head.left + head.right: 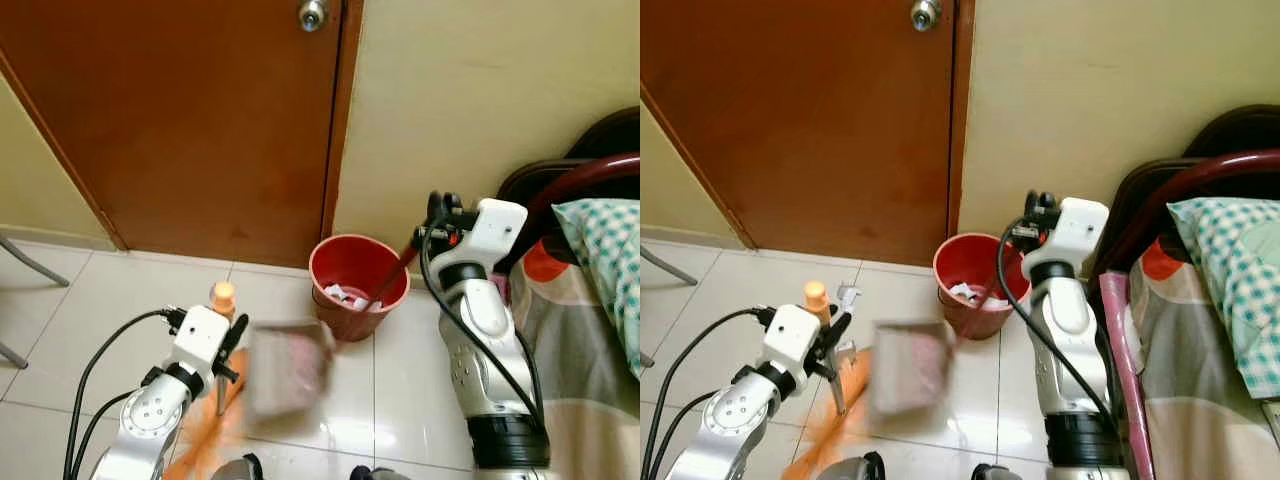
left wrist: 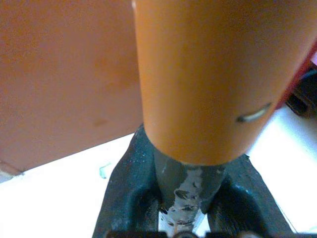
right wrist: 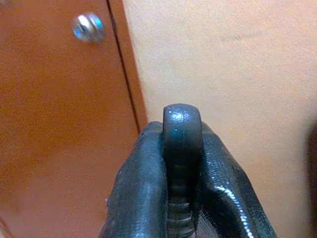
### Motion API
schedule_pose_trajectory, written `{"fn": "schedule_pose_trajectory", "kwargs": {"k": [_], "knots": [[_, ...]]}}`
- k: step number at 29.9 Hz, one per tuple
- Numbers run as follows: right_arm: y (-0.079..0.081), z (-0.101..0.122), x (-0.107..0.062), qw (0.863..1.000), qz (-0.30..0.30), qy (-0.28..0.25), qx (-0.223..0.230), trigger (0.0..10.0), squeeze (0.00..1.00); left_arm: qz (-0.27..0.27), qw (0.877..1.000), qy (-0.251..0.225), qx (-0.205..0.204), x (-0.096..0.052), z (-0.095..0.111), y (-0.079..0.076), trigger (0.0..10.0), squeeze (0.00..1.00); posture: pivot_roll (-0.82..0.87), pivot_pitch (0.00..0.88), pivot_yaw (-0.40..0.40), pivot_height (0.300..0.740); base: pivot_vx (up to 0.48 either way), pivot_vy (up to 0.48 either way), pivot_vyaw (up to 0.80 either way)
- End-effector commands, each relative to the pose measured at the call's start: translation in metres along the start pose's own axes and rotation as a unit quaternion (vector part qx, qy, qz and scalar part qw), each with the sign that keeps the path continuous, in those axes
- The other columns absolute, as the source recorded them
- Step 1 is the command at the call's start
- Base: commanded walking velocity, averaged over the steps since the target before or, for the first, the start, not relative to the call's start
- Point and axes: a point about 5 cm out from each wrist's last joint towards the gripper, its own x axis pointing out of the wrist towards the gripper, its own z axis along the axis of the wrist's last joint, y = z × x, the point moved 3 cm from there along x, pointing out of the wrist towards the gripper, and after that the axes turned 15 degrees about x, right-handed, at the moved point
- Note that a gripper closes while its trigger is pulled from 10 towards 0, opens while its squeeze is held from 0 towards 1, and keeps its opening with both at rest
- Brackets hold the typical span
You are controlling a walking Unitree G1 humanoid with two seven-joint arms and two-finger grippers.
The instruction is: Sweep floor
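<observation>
An orange broom stands over the tiled floor, and my left gripper is shut on its handle. Its orange bristles spread low beside my left arm. My right gripper is raised by the wall, shut on the black end of a long handle. The handle's red shaft slants down across a red bin to a blurred grey dustpan, which hangs just in front of the bin. White paper scraps lie inside the bin.
A brown door with a metal knob is straight ahead, with a cream wall to its right. A bed with a checked pillow and a dark red frame crowds the right. Grey chair legs stand at far left.
</observation>
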Motion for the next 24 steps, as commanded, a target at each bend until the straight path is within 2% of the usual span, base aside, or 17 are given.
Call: {"fn": "schedule_pose_trajectory", "kwargs": {"k": [1, 5, 6, 7, 10, 11, 13, 14, 15, 16, 19, 20, 23, 24], "knots": [[-0.01, 0.0, -0.005, 1.0, -0.019, 0.002, -0.013, 10.0, 0.0, -0.052, 0.998, 0.025, -0.001, -0.005, -0.011, -0.019, 10.0, 0.0, 0.1, 0.168, -0.014, 0.74, 0.0, 0.0, 0.0], [-0.03, -0.007, -0.013, 0.997, -0.055, 0.016, -0.048, 10.0, 0.0, -0.105, 0.994, -0.008, -0.007, -0.006, 0.005, -0.036, 10.0, 0.0, 0.1, 0.172, -0.015, 0.74, 0.0, 0.0, 0.0], [-0.03, -0.007, -0.013, 0.997, -0.055, 0.016, -0.048, 10.0, 0.0, -0.105, 0.994, -0.008, -0.007, -0.006, 0.005, -0.036, 10.0, 0.0, 0.1, 0.172, -0.015, 0.74, 0.0, 0.0, 0.0], [-0.039, -0.009, -0.016, 0.995, -0.07, 0.022, -0.06, 10.0, 0.0, -0.104, 0.994, -0.028, -0.013, -0.003, 0.015, -0.036, 10.0, 0.0, 0.1, 0.173, -0.016, 0.74, 0.0, 0.0, 0.0], [-0.051, -0.011, -0.019, 0.992, -0.092, 0.03, -0.083, 10.0, 0.0, -0.09, 0.994, -0.058, -0.026, 0.002, 0.032, -0.03, 10.0, 0.0, 0.1, 0.173, -0.017, 0.74, 0.0, 0.0, 0.0], [-0.059, -0.014, -0.021, 0.989, -0.106, 0.037, -0.092, 10.0, 0.0, -0.085, 0.993, -0.077, -0.033, 0.006, 0.045, -0.025, 10.0, 0.0, 0.1, 0.173, -0.017, 0.74, 0.0, 0.0, 0.0], [-0.065, -0.017, -0.022, 0.987, -0.116, 0.048, -0.104, 10.0, 0.0, -0.083, 0.991, -0.092, -0.041, 0.01, 0.055, -0.022, 10.0, 0.0, 0.1, 0.172, -0.021, 0.74, 0.0, 0.0, 0.0], [-0.072, -0.021, -0.024, 0.984, -0.129, 0.056, -0.113, 10.0, 0.0, -0.079, 0.989, -0.111, -0.054, 0.014, 0.069, -0.017, 10.0, 0.0, 0.1, 0.17, -0.021, 0.74, 0.0, 0.0, 0.0], [-0.072, -0.021, -0.024, 0.984, -0.129, 0.056, -0.113, 10.0, 0.0, -0.079, 0.989, -0.111, -0.054, 0.014, 0.069, -0.017, 10.0, 0.0, 0.1, 0.17, -0.021, 0.74, 0.0, 0.0, 0.0], [-0.076, -0.024, -0.025, 0.981, -0.137, 0.064, -0.122, 10.0, 0.0, -0.073, 0.987, -0.127, -0.063, 0.017, 0.08, -0.012, 10.0, 0.0, 0.1, 0.167, -0.021, 0.74, 0.0, 0.0, 0.0], [-0.082, -0.027, -0.025, 0.978, -0.145, 0.07, -0.132, 10.0, 0.0, -0.05, 0.986, -0.152, -0.047, 0.02, 0.096, 0.003, 10.0, 0.0, 0.09, 0.164, -0.02, 0.74, 0.0, 0.0, 0.0], [-0.084, -0.028, -0.026, 0.977, -0.148, 0.072, -0.134, 10.0, 0.0, -0.022, 0.985, -0.17, -0.032, 0.022, 0.106, 0.016, 10.0, 0.0, 0.09, 0.162, -0.02, 0.74, 0.0, 0.0, 0.0], [-0.086, -0.029, -0.025, 0.977, -0.148, 0.073, -0.137, 10.0, 0.0, 0.024, 0.981, -0.19, -0.027, 0.022, 0.119, 0.039, 10.0, 0.0, 0.09, 0.16, -0.02, 0.74, 0.0, 0.0, 0.0], [-0.086, -0.029, -0.025, 0.977, -0.148, 0.073, -0.137, 10.0, 0.0, 0.024, 0.981, -0.19, -0.027, 0.022, 0.119, 0.039, 10.0, 0.0, 0.09, 0.16, -0.02, 0.74, 0.0, 0.0, 0.0]]}}
